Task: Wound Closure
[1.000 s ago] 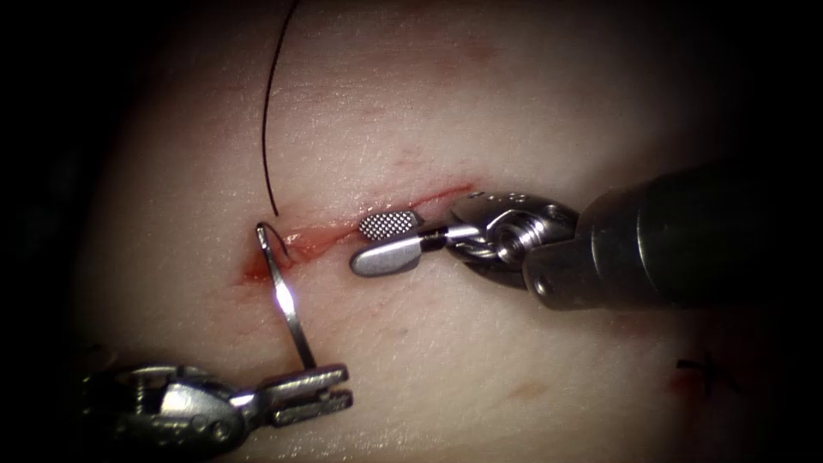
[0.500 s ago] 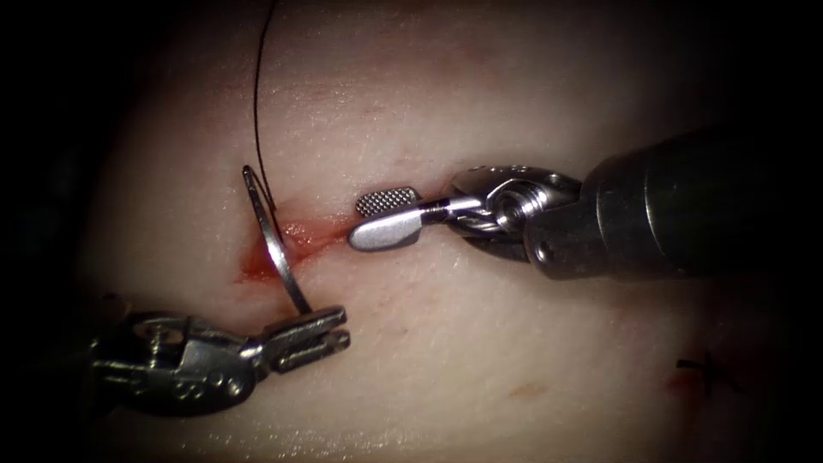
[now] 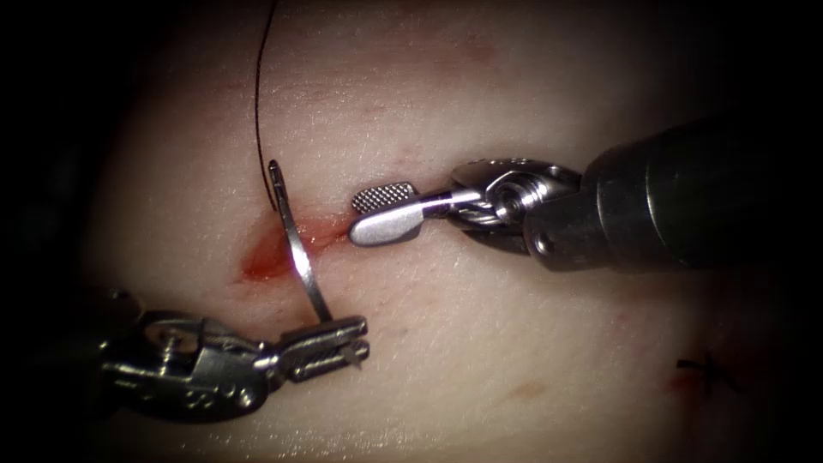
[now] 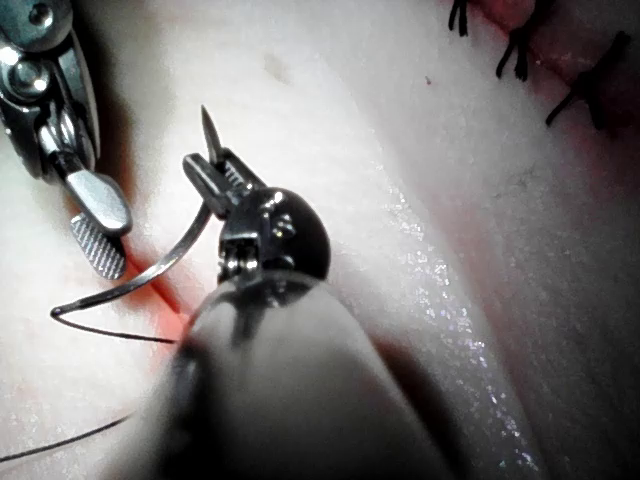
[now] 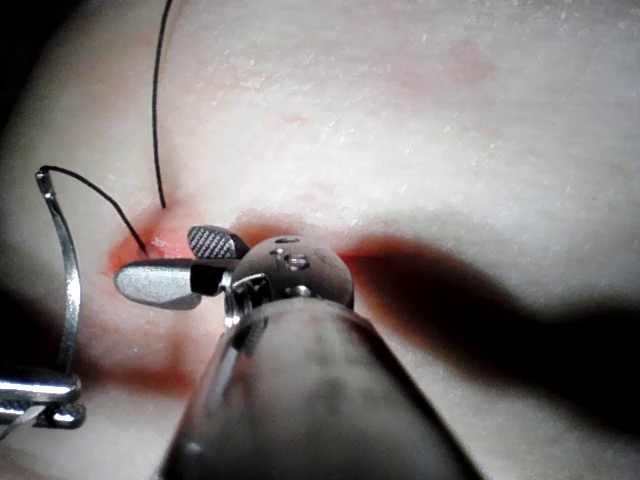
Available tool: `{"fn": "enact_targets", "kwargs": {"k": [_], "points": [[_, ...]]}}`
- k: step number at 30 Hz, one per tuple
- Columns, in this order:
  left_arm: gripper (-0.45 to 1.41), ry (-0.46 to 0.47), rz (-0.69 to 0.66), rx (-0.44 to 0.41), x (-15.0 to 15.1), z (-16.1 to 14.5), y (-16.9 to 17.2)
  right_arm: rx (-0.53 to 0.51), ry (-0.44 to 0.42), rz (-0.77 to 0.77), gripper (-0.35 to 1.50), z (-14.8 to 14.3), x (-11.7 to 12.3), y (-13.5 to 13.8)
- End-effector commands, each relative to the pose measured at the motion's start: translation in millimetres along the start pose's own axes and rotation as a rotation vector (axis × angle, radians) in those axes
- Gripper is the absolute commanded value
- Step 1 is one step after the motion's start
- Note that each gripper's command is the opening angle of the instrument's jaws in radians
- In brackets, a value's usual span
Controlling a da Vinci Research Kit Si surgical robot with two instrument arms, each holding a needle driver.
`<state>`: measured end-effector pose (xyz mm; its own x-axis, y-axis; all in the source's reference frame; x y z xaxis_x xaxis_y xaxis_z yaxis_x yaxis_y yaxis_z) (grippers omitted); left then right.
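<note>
My left tool (image 3: 350, 339) comes in low on the left, shut on the curved needle (image 3: 296, 249) close to its point, which pokes out past the jaws (image 4: 206, 125). The needle is free of the tissue (image 3: 480, 360); it arcs up across the left end of the cut (image 3: 326, 231) to its tail. From the tail, dark thread (image 3: 257, 94) runs down into the cut (image 5: 140, 245), and another strand climbs out of the picture. My right tool (image 3: 370, 218) hovers open just above the cut, right of the needle, holding nothing.
Red fluid (image 3: 261, 261) pools at the cut's left end. A dark knotted stitch (image 3: 707, 373) sits far to the lower right, and several finished stitches (image 4: 515, 55) line another closed wound. The right tool's jaws and wrist cover the cut's right part.
The left tool rose and shifted right with the needle, lifting the tail from the cut's left end to above it. The right tool moved up a little, its jaws still open.
</note>
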<state>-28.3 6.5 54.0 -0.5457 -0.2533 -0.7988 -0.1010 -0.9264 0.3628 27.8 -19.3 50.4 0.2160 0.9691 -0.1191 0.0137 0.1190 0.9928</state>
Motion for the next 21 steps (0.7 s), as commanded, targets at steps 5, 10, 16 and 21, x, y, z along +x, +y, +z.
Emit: {"fn": "enact_targets", "kwargs": {"k": [5, 10, 16, 21], "points": [[-0.45, 0.034, 0.027, -0.016, -0.8, 1.3, 1.0, 0.057, -0.026, 0.016, 1.28, 1.6, -1.0, 0.1], [-0.45, 0.056, 0.047, -0.020, -1.3, 1.4, 0.9, 0.073, -0.032, 0.023, 1.28, 2.5, -1.1, 0.2], [-0.45, 0.075, 0.084, -0.022, -1.1, 1.4, 0.9, 0.095, -0.040, 0.020, 1.30, 3.7, -1.2, 0.4], [-0.45, 0.081, 0.097, -0.021, -0.7, 1.5, 0.9, 0.093, -0.033, 0.021, 1.30, 4.9, -1.0, 0.6]]}}
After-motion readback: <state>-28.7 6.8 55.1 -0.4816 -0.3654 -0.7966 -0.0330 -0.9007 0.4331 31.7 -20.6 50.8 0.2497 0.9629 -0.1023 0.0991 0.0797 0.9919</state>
